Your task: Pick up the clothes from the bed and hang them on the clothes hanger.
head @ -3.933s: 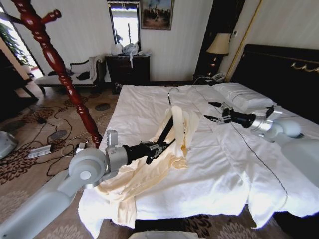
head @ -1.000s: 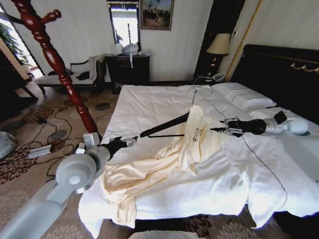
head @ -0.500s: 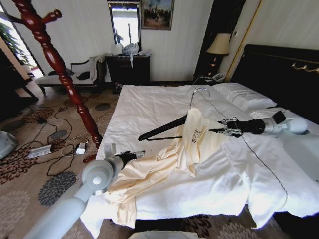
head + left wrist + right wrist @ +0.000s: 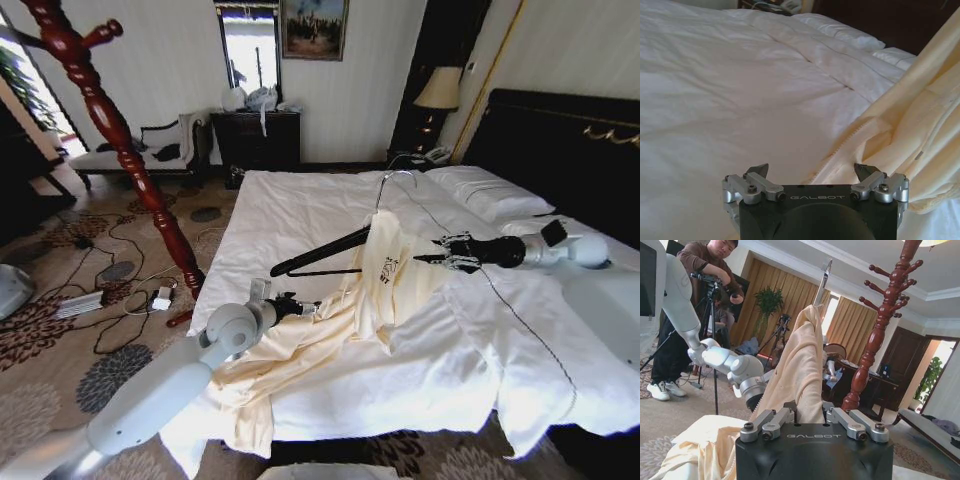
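The cream-yellow clothes [image 4: 300, 350] lie wrinkled over the near left part of the bed [image 4: 300, 210], and one shoulder is lifted on the black clothes hanger [image 4: 315, 257]. My right gripper [image 4: 425, 258] reaches in from the right, shut on that raised shoulder. In the right wrist view the clothes [image 4: 795, 365] rise from between the right gripper [image 4: 807, 415], with the hanger's end [image 4: 822, 282] poking out on top. My left gripper [image 4: 312, 305] is low over the duvet beside the garment. In the left wrist view the left gripper [image 4: 811, 172] is open, with the clothes' edge [image 4: 920, 130] by one fingertip.
A red turned-wood coat stand [image 4: 110, 130] rises left of the bed. Cables and a power strip [image 4: 120, 290] lie on the patterned carpet below it. White pillows [image 4: 490, 195] and the dark headboard [image 4: 570, 140] are at the far right, with a bedside lamp [image 4: 438, 90] behind.
My left gripper let go of the hanger, drew back to the bed's left edge, then moved right to the garment. My right gripper took hold of the garment's shoulder and holds it raised.
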`<state>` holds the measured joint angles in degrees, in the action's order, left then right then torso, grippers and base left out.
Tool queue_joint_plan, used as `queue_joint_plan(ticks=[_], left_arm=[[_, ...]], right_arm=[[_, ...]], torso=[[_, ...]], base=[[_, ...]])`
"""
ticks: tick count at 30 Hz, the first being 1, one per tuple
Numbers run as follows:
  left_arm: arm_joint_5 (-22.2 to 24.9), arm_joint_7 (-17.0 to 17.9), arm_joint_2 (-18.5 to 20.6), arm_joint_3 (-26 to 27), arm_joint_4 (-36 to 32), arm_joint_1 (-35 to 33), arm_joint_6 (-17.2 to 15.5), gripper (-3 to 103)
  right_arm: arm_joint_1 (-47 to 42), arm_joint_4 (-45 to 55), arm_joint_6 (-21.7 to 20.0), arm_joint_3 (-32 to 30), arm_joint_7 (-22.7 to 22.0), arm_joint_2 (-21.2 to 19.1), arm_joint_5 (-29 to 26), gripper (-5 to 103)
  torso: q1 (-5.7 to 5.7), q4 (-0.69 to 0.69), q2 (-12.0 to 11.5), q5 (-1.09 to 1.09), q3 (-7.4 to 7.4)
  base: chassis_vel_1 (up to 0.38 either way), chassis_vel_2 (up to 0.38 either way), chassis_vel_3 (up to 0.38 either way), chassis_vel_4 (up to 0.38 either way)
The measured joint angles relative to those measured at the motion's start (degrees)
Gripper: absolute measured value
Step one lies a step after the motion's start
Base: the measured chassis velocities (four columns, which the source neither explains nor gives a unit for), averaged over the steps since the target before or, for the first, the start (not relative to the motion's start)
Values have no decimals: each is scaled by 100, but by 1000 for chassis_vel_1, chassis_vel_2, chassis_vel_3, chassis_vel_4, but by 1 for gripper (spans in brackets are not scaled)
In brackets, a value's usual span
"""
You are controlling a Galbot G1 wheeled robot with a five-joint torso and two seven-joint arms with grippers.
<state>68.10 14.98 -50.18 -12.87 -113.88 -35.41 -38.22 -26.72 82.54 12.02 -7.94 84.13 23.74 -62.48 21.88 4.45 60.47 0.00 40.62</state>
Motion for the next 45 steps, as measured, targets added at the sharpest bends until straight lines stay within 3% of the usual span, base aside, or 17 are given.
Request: queue_joint_plan(ticks=[3, 9, 11, 13, 17, 19, 26, 28, 32, 34, 37, 45], left_arm=[[7, -444, -137, -152, 143, 149, 24, 95], [-79, -641, -322, -395, 320, 263, 47, 102], [-240, -695, -473, -423, 435, 242, 130, 93], [-263, -699, -498, -422, 438, 218, 149, 93], [-288, -720, -445, -336, 296, 72, 199, 72], [-288, -717, -428, -306, 270, 45, 206, 72], [-299, -466, -335, 499, 150, -355, 286, 39], [-284, -445, -325, 626, 149, -390, 295, 39], [55, -333, -192, 1161, 114, -380, 303, 18], [165, -295, -149, 1253, 105, -330, 303, 18], [339, -242, -81, 1472, 116, -232, 304, 3], [665, -70, 33, 1665, 150, -98, 301, 0]], right_arm=[[34, 11, 22, -1, 0, -1, -82, 22], [55, 87, 29, -14, -5, -7, -217, 22], [55, 161, 30, -30, -28, -19, -283, 22], [54, 171, 35, -34, -31, -23, -288, 22], [47, 113, 85, -36, -53, -30, -287, 22], [44, 98, 92, -36, -56, -30, -286, 22], [4, -20, 193, -51, -62, -9, -254, 22], [1, -38, 207, -51, -77, 1, -236, 22], [-6, -196, 260, -5, -251, 95, -51, 22], [-12, -223, 264, 3, -262, 114, -7, 22], [-48, -233, 275, 5, -263, 136, 70, 22], [-81, -166, 299, 5, -263, 129, 179, 22]], torso=[[0, 3, 0, 0, -1], [0, 0, 0, 0, -1], [0, 2, 0, 0, -1], [0, 2, 0, 0, -1], [0, 1, 1, 0, -1], [0, 1, 0, 0, -1], [-1, 1, 1, 0, -1], [-1, 1, 0, 0, -1], [0, 0, 0, 0, -1], [0, 0, 0, 0, 0], [0, 1, 0, 0, -1], [0, 2, 0, 1, -1]], base=[[0, 0, 0, 0], [0, 0, 0, 0], [0, 0, 0, 0], [0, 0, 0, 0], [0, 0, 0, 0], [0, 0, 0, 0], [0, 0, 0, 0], [0, 0, 0, 0], [0, 0, 0, 0], [0, 0, 0, 0], [0, 0, 0, 0], [0, 0, 0, 0]])
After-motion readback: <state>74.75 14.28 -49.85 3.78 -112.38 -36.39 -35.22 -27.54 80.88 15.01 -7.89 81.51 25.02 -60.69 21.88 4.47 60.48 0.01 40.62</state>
